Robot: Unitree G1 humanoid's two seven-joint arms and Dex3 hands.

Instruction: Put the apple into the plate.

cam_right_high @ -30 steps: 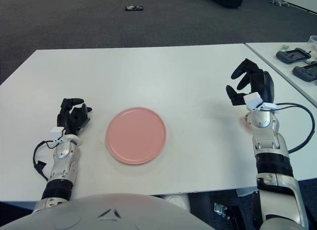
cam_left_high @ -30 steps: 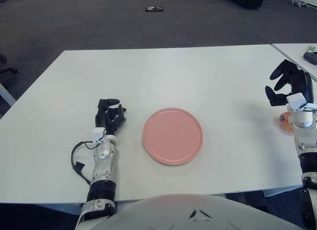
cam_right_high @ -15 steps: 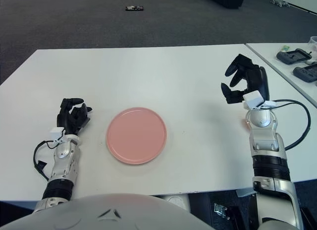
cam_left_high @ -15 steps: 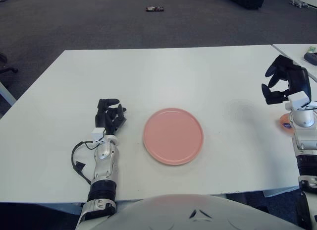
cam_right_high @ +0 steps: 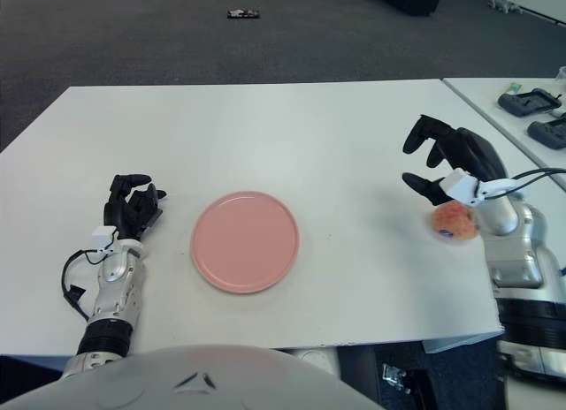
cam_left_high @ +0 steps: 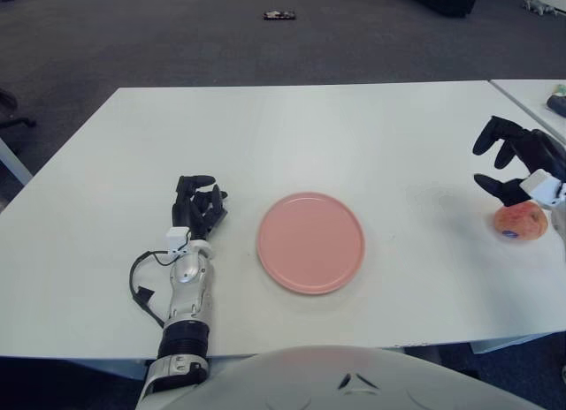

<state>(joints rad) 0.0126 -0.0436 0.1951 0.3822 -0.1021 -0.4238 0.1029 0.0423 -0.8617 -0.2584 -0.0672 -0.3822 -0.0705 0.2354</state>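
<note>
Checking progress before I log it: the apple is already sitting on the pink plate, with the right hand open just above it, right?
Not quite. The apple sits on the white table, well to the right of the pink plate, which holds nothing, as the right eye view shows. The right hand is open just above the apple.

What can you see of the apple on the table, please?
The apple is round, reddish-orange with paler yellow patches, and carries a small dark sticker low on its front. It sits on the white table near the right edge, far right of the pink plate. The right hand hovers open over it, not gripping.
</note>
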